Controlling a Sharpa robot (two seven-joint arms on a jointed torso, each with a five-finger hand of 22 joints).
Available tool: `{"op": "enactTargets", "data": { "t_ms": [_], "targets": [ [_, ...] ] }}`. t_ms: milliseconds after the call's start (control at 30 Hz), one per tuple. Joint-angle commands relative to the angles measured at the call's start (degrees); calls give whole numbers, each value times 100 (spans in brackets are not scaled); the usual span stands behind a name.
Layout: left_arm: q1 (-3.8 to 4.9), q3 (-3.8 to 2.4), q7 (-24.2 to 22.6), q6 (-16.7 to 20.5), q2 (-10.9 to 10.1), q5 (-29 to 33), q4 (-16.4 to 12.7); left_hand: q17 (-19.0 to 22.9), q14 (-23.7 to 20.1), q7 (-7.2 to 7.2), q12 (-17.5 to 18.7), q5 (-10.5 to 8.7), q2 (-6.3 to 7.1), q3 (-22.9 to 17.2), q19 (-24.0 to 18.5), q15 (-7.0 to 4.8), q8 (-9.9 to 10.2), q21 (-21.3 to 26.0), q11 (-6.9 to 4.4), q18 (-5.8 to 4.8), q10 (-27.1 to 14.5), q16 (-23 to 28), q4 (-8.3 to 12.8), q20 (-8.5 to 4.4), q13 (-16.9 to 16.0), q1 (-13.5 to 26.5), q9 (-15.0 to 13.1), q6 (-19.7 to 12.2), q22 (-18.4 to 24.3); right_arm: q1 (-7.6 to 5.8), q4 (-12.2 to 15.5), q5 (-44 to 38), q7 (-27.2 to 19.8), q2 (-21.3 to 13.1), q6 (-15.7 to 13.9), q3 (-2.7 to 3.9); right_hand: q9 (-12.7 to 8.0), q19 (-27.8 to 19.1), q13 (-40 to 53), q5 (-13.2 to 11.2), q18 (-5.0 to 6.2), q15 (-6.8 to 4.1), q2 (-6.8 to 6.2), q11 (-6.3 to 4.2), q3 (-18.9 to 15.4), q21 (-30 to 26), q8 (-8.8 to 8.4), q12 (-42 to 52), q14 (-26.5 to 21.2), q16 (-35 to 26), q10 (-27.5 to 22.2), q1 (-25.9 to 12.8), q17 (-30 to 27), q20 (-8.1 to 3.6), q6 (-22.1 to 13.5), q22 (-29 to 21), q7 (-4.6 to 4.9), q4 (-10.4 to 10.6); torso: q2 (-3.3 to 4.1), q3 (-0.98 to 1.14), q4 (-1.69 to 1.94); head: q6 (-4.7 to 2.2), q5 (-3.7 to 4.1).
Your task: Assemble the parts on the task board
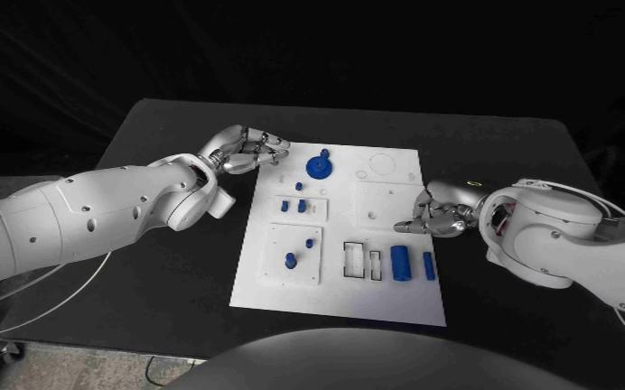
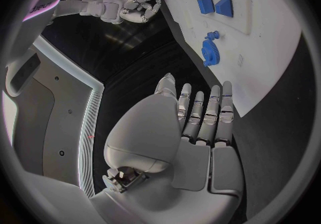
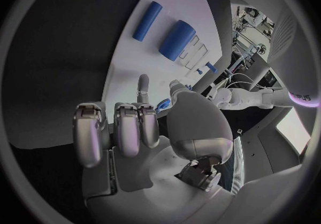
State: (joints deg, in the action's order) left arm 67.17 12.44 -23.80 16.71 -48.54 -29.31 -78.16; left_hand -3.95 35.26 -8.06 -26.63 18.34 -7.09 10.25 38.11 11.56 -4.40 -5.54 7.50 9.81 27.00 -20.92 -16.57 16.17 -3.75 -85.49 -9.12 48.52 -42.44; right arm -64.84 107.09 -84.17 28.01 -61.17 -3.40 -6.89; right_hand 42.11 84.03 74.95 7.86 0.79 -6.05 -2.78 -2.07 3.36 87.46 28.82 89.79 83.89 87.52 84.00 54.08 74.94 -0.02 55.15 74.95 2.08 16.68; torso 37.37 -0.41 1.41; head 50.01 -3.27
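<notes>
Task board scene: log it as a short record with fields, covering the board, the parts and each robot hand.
board: white task board on the black table
gear: blue gear near the board's far end
cylinders: two blue cylinders lying side by side near the right edge
left robot hand: at the board's far left corner, holds nothing
right robot hand: at the board's right edge, fingers curled, nothing visibly held

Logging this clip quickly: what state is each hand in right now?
Left hand: open, fingers extended, holding nothing.
Right hand: fingers curled in, holding nothing.
</notes>
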Motion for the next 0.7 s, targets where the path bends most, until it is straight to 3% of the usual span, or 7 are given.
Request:
{"op": "enactTargets", "data": {
  "t_ms": [33,400,533,700],
  "targets": [
    [-8,-3,-83,-28,-11,41,-18,4,45,-26,-29,20,-38,40,29,13,-24,-34,16,-86,32,-27,3,7,-4,-18,8,20,6,65,180,-626,446,-52,123,-2,154,509,1505,44,-3,40,-68,27,52,-77,-36,21,516,-120,600,-23,1023,51,-53,1404,-9,-7,2,3,-7,-1,1],
    [-29,-3,-68,-84,-7,41,0,5,47,-27,-30,29,-48,40,31,15,-23,-36,20,-87,32,-30,0,7,-4,-23,9,19,8,169,517,-795,560,-145,16,-4,474,513,1505,-8,-10,37,-99,-29,89,-26,-17,21,512,-174,600,-187,933,63,95,1415,-68,9,-1,-2,-3,-1,36],
    [-33,-4,-59,-98,-7,41,4,5,48,-31,-32,34,-56,41,32,17,-23,-38,27,-90,34,-32,-4,8,-4,-24,10,20,10,216,548,-798,573,-150,-20,-5,659,512,1505,-409,-12,13,-126,-49,86,-10,-14,21,517,-159,600,-475,941,48,154,1418,-91,24,0,-1,-1,-1,27],
    [-35,-4,-42,-113,-21,41,3,5,48,-31,-32,34,-57,41,32,18,-23,-38,28,-90,34,-32,-4,8,-4,-24,10,20,10,277,564,-797,611,-141,-16,-6,820,513,1505,-499,-14,-15,-302,-68,62,7,-27,21,519,-145,600,-744,948,25,187,1421,-112,32,1,1,0,-1,11]
  ]
}}
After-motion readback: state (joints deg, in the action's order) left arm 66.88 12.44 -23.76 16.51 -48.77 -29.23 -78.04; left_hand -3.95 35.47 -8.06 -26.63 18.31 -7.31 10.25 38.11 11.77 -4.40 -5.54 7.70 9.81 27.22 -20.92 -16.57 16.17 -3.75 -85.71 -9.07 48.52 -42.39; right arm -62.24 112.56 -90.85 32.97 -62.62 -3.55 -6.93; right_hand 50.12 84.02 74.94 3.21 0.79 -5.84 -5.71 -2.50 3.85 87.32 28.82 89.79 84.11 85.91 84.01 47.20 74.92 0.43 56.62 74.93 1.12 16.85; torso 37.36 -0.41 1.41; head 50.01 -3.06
